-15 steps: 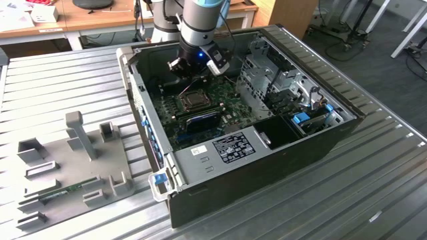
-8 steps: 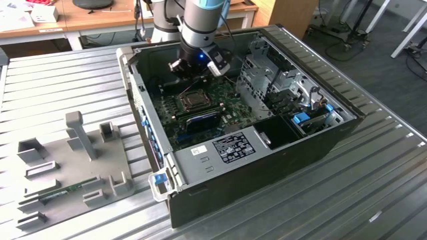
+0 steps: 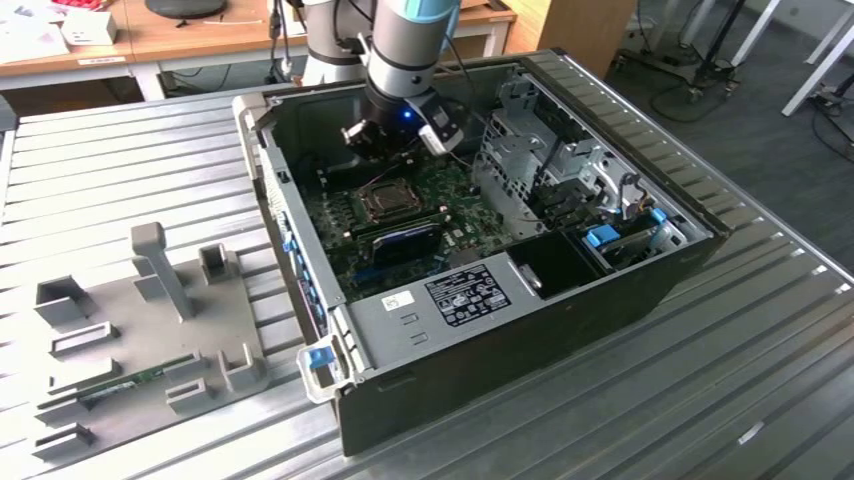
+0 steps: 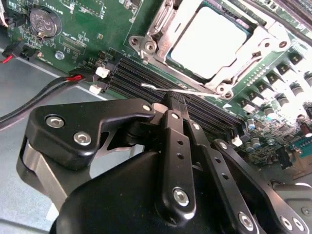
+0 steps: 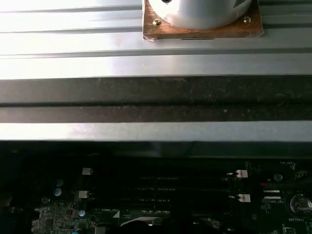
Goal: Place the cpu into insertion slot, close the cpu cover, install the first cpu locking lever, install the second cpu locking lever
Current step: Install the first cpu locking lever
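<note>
- Gripper (image 4: 176, 100): black fingers pressed together at the tips, right at a thin silvery locking lever (image 4: 156, 87). Tips touch or sit just under the wire (can't tell if it's actually pinched).
- In the exterior view the arm comes down from the upper middle of the frame, w/ the gripper inside the open PC case (image 3: 534, 370), just above the insertion slot (image 3: 387, 203).
- Cpu (image 4: 209, 41): seated in the slot, dull silver top facing up.
- Cpu cover (image 4: 158, 27): lies down around the cpu, w/ the chip top showing through its window.
- The lever runs alongside the socket edge nearest the gripper, hooked free end sticking out over the black memory slots (image 4: 136, 75).
- Around the socket on the green board: coin battery (image 4: 44, 22), red & black wires (image 4: 44, 92), and a row of small capacitors (image 4: 253, 141).
- In the way: case walls close on all sides, and a metal drive cage (image 3: 534, 140) stands near the gripper on the exterior view's right.
- The case sits on a ribbed metal table (image 3: 134, 170). A grey fixture plate (image 3: 147, 330) w/ upright holders lies at the exterior view's left, well apart from the case.
- First wrist view: a brownish mount plate (image 5: 151, 27) under a white round base rests on the table ribs.
</note>
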Action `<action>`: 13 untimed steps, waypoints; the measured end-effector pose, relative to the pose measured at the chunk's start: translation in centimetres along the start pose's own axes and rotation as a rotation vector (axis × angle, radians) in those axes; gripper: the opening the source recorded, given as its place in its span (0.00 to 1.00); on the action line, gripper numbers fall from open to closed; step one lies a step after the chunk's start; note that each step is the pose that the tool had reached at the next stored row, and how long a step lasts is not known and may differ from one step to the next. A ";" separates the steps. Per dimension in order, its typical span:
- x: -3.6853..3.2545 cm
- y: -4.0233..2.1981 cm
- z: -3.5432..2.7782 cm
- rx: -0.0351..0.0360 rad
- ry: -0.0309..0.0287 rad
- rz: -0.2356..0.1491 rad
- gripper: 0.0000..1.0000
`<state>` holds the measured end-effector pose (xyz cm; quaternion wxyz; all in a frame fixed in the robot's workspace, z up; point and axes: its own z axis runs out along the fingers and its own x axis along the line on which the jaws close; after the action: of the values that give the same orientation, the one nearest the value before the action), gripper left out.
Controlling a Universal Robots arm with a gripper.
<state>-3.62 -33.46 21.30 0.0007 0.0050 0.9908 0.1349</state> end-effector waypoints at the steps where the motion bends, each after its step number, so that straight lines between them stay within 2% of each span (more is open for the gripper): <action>1: -0.04 -0.02 0.03 0.0000 -0.0001 0.000 0.10; 13: -0.57 -0.19 0.57 -0.0001 -0.0003 0.001 0.10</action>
<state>-3.05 -33.50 20.70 0.0008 0.0053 0.9908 0.1350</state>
